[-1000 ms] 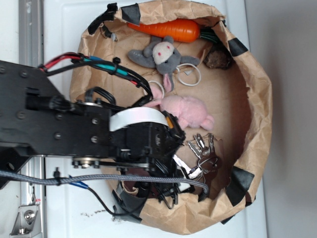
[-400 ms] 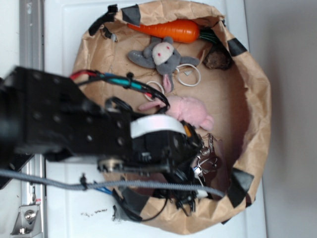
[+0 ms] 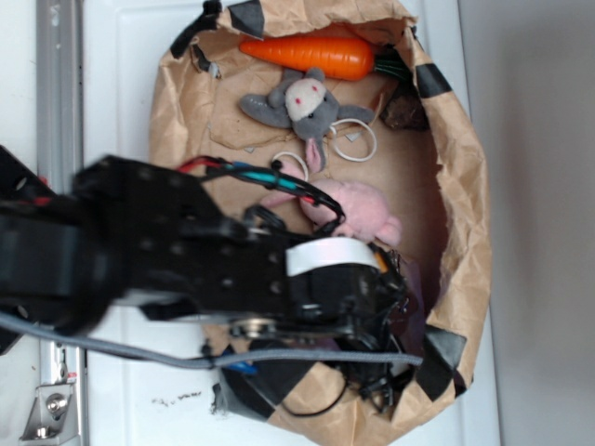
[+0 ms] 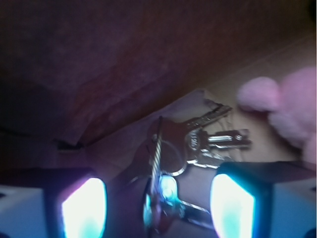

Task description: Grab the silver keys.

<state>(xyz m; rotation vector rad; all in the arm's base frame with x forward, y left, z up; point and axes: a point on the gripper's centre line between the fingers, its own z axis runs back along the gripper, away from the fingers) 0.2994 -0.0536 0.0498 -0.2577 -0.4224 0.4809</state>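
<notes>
While the black robot arm (image 3: pixel 167 269) reached in from the left of the exterior view, it covered the lower left part of a brown paper bag (image 3: pixel 465 186) rolled down into a bowl on the white surface (image 3: pixel 121 74). An orange toy carrot (image 3: pixel 311 54) lay along the bag's far edge, with a grey plush bunny (image 3: pixel 302 104) just below it and a pink plush toy (image 3: pixel 358 209) nearer the middle, beside the arm. A thin white ring (image 3: pixel 356 142) lay beside the bunny. In the wrist view, the gripper (image 4: pixel 158 203) hung low over the bag floor with its two fingers (image 4: pixel 81 208) spread apart, grasping nothing. The silver keys (image 4: pixel 190 148) lay on the paper between those fingers, the key blades fanning right toward the pink toy; the exterior view hid them under the arm.
</notes>
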